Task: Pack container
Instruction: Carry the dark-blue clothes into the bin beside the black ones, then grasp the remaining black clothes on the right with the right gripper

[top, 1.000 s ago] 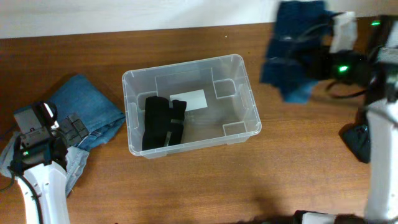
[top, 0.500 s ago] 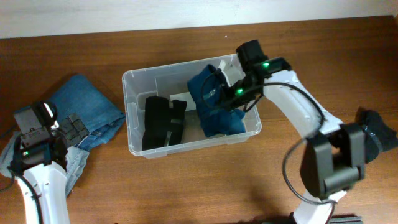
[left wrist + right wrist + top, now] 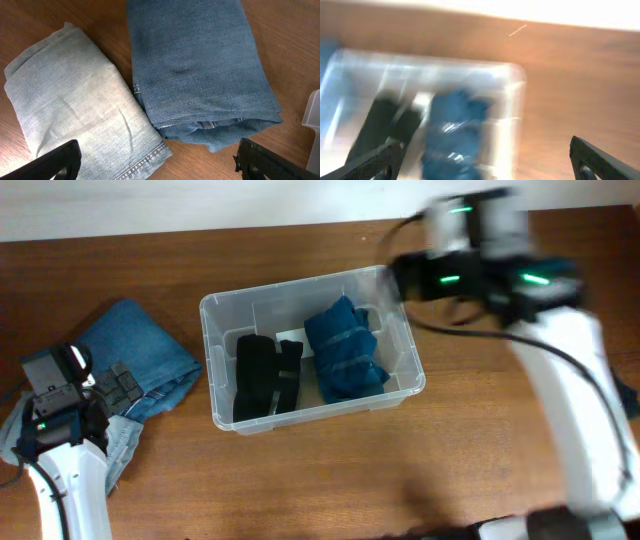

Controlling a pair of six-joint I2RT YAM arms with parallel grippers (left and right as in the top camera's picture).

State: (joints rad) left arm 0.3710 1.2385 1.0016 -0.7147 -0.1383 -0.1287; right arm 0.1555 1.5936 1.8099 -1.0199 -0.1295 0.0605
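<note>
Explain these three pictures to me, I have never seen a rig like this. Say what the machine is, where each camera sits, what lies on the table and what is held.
Two robot arms work at a wooden table. The wide picture looks straight down; the other two come from a camera on each wrist, that arm's dark fingers at the bottom corners. The clear container holds a black garment and a dark blue garment, both folded. Beside it lie darker jeans and pale jeans. The left tool hangs open over them; the right tool, blurred, is open near the container. Neither holds anything.
</note>
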